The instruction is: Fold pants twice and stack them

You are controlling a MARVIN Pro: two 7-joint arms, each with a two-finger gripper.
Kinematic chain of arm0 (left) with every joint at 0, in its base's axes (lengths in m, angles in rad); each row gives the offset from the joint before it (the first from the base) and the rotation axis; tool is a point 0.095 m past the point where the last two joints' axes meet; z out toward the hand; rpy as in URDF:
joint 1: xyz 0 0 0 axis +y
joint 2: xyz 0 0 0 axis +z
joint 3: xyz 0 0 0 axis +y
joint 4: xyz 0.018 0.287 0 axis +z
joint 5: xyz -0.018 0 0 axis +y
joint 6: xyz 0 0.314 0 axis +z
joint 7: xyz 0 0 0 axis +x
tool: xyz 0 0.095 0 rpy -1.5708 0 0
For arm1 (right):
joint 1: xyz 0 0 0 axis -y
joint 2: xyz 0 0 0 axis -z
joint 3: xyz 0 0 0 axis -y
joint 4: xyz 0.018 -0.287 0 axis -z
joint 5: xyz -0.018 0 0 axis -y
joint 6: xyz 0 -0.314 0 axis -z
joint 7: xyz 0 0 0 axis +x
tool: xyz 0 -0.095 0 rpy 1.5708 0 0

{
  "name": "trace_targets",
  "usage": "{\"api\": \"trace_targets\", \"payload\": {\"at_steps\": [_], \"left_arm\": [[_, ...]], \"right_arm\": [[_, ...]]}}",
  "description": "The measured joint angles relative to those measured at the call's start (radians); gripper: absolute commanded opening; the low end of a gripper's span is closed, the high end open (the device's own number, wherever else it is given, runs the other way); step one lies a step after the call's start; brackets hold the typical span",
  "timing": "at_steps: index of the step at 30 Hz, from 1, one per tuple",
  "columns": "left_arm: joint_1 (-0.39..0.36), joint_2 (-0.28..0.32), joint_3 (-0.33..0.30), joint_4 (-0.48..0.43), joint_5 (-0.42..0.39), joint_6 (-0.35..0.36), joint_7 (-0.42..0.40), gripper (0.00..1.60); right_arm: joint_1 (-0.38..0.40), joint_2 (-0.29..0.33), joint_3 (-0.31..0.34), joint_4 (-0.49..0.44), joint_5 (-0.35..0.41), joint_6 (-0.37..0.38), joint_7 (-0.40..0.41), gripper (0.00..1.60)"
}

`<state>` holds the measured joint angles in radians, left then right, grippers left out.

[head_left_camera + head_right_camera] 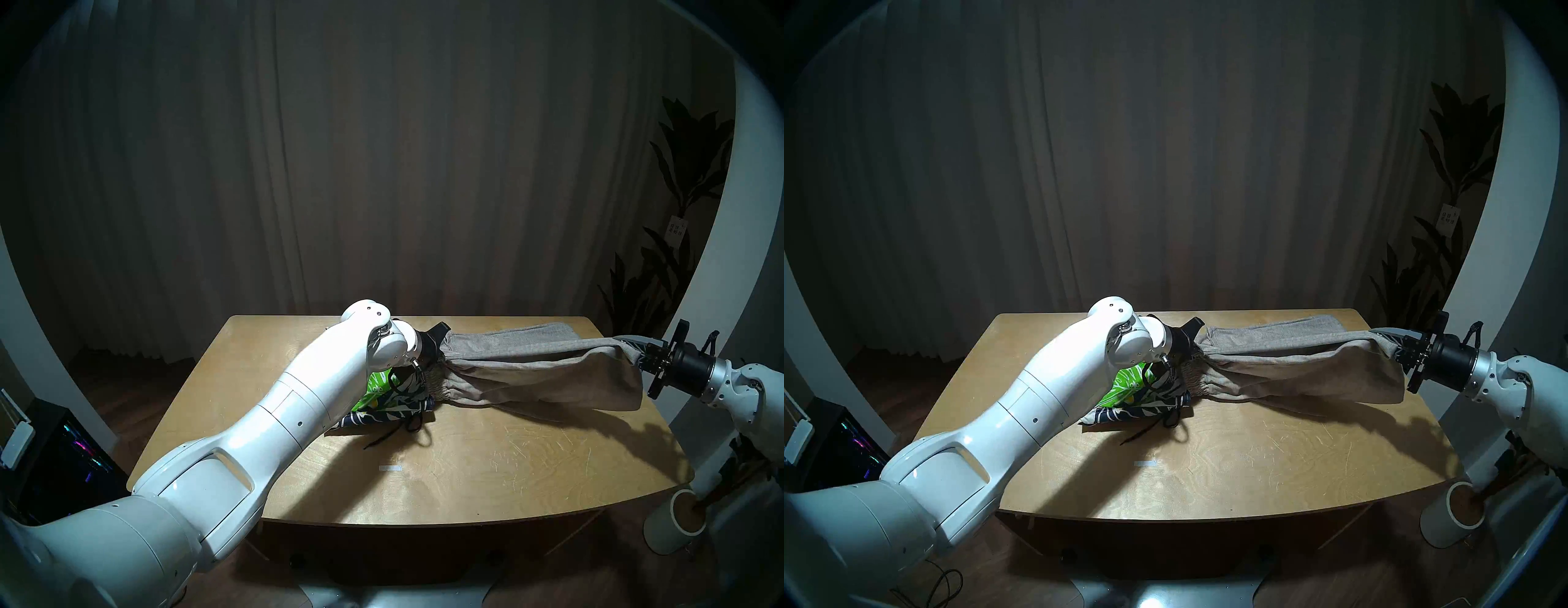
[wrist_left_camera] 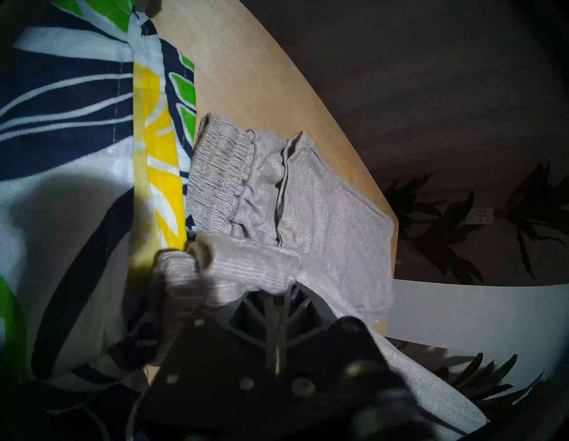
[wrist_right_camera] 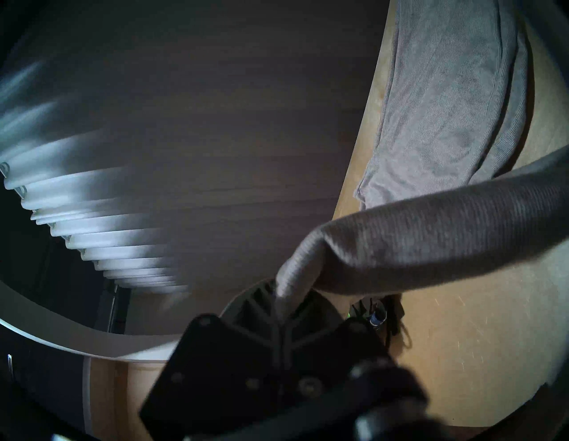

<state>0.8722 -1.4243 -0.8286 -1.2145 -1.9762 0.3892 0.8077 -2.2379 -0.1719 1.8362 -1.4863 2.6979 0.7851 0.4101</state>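
Note:
The light-grey knit shorts (image 1: 539,373) (image 1: 1293,365) hang stretched above the table between both grippers. My left gripper (image 1: 441,358) (image 2: 277,295) is shut on the gathered waistband end, over the table's middle. My right gripper (image 1: 636,354) (image 3: 284,295) is shut on the other end, past the table's right edge. The lower layer sags onto the wood. The leaf-print shorts (image 1: 390,399) (image 1: 1144,395) (image 2: 77,154) lie folded under my left wrist, their black drawstring (image 1: 394,431) trailing toward the front.
The wooden table (image 1: 488,467) has a small white tape mark (image 1: 390,468) near its front. A white cylinder (image 1: 674,526) stands on the floor at the right. A potted plant (image 1: 679,212) and curtain stand behind. A dark cabinet (image 1: 55,458) sits at the left.

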Motion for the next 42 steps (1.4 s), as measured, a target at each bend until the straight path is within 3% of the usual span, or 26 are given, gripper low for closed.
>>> {"api": "trace_targets", "payload": {"at_steps": [18,33,42], "left_arm": [[-0.065,-0.055,-0.008,0.087,0.021,-0.022,0.042,0.00],[-0.154,-0.124,-0.004,0.206,0.062,-0.030,0.033,0.00],[-0.185,-0.152,0.004,0.288,0.082,-0.032,0.016,0.00]], "right_arm": [[0.034,0.020,-0.011,-0.110,0.159,-0.326,-0.219,0.00],[0.103,0.041,-0.007,-0.178,0.181,-0.583,-0.413,0.00],[0.134,0.045,-0.016,-0.217,0.183,-0.671,-0.475,0.00]]}}
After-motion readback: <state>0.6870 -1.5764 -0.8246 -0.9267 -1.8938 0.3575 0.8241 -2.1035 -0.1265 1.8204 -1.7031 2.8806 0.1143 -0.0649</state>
